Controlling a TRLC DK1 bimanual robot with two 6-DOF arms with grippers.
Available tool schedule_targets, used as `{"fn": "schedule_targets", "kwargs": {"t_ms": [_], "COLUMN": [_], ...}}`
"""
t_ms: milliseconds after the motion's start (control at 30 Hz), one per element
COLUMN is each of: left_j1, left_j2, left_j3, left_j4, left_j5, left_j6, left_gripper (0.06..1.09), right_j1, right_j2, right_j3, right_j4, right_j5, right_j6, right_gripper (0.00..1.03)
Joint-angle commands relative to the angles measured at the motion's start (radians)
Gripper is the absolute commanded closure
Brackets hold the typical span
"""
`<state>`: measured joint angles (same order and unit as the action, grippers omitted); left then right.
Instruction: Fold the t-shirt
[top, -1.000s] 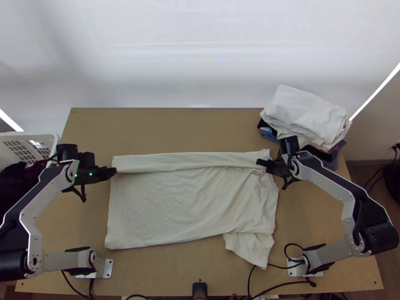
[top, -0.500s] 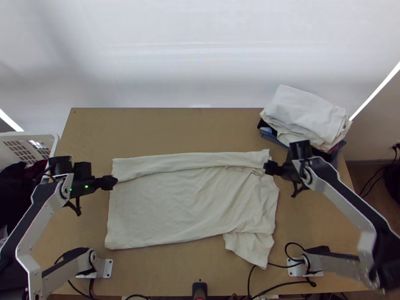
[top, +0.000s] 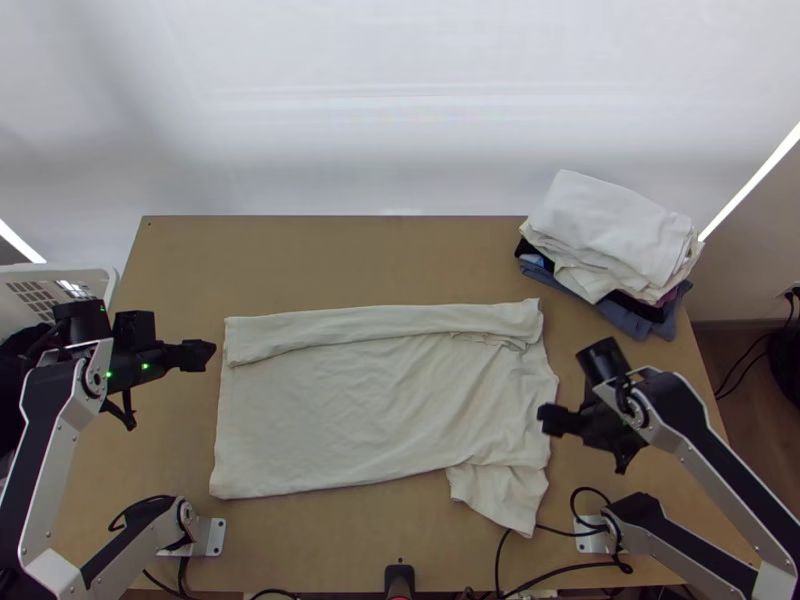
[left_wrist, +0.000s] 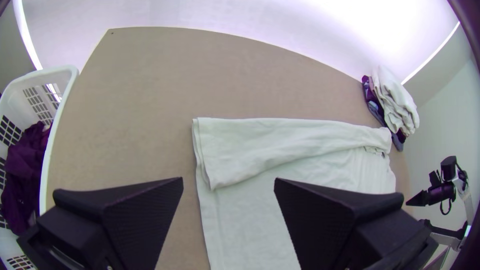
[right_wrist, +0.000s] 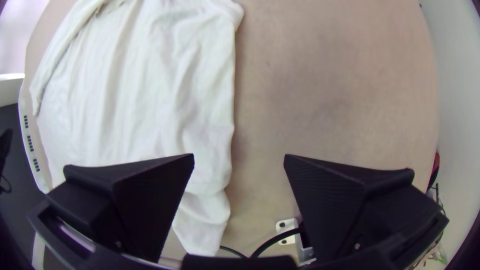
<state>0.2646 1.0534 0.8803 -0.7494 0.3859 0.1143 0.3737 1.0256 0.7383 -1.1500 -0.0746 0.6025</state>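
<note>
A white basket (top: 100, 275) stands leftmost; near it the left gripper (top: 210, 355) has its fingers apart. The t-shirt (top: 370, 420) lies spread, its far edge folded over. The right gripper (top: 546, 418), at its right edge, is parted too.
</note>
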Motion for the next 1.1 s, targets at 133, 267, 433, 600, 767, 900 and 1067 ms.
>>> {"fn": "schedule_targets", "kwargs": {"t_ms": [133, 267, 433, 600, 767, 900, 1067], "left_j1": [-0.013, -0.008, -0.001, -0.001, -0.008, -0.018, -0.168], "left_j2": [-0.023, -0.032, -0.032, -0.035, -0.032, -0.007, 0.086], "left_j3": [0.036, 0.04, 0.042, 0.052, 0.062, 0.077, 0.091], "left_j4": [-0.047, -0.062, -0.07, -0.091, -0.22, -0.398, -0.699], "left_j5": [0.013, 0.011, 0.011, 0.01, 0.01, -0.036, -0.231], "left_j6": [0.016, 0.025, 0.03, 0.042, 0.179, 0.369, 0.469], "left_gripper": [0.19, 0.19, 0.19, 0.19, 0.19, 0.17, 0.12], "right_j1": [0.149, 0.203, 0.203, 0.2, 0.199, 0.199, 0.195], "right_j2": [-0.015, -0.007, 0.014, 0.056, 0.102, 0.119, 0.111], "right_j3": [-0.085, -0.094, -0.114, -0.137, -0.139, -0.135, -0.142], "right_j4": [-0.027, -0.022, 0.044, 0.096, 0.119, 0.138, 0.151], "right_j5": [-0.044, -0.062, -0.06, -0.063, -0.063, -0.063, -0.063], "right_j6": [0.082, 0.102, 0.092, 0.082, 0.059, 0.031, 0.005], "right_gripper": [0.34, 0.34, 0.65, 0.65, 0.65, 0.97, 1.0]}}
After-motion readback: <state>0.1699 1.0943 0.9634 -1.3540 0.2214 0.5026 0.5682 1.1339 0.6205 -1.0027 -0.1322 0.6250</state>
